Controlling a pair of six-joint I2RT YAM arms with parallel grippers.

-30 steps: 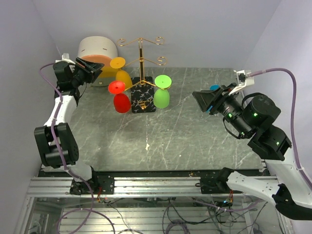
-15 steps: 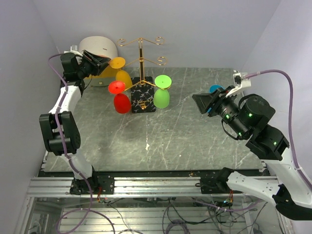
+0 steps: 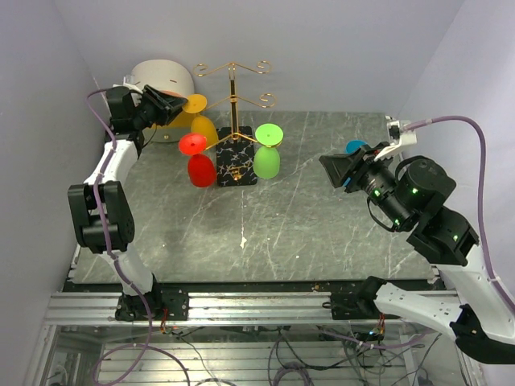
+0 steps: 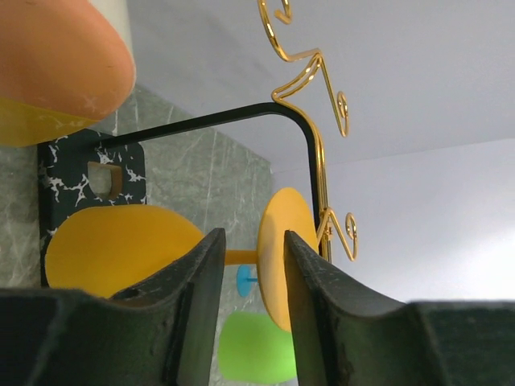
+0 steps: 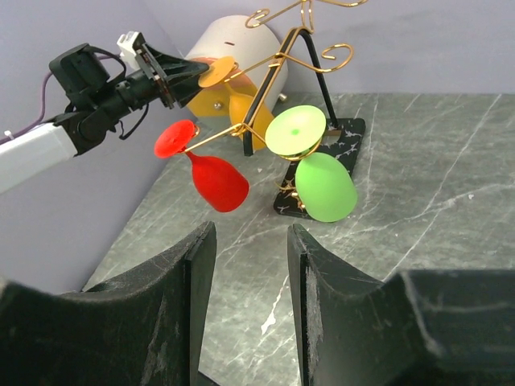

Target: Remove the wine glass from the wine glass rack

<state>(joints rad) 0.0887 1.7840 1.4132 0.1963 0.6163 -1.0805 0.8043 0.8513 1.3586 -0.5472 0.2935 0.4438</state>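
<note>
Back wall (image 3: 322, 48) rises behind wine glass rack (image 3: 232, 96); left hand (image 3: 179, 105) close beside it.

Overhead, the blue object (image 3: 354, 146) at the far right of the bench (image 3: 322, 233) is mostly hidden behind the right hand (image 3: 328, 170), and whether the left hand (image 3: 174, 105) touches the foot of the yellow wine glass (image 3: 204, 129) is too small to tell. In the left wrist view its fingers (image 4: 193, 314) hide part of that glass's stem and the sides of the green wine glass (image 4: 253, 350), and the blurred round box (image 4: 56, 56) is cut off at the top left corner. The top tier of the wine glass rack (image 5: 348, 133) runs off the right wrist view's upper edge.
</note>
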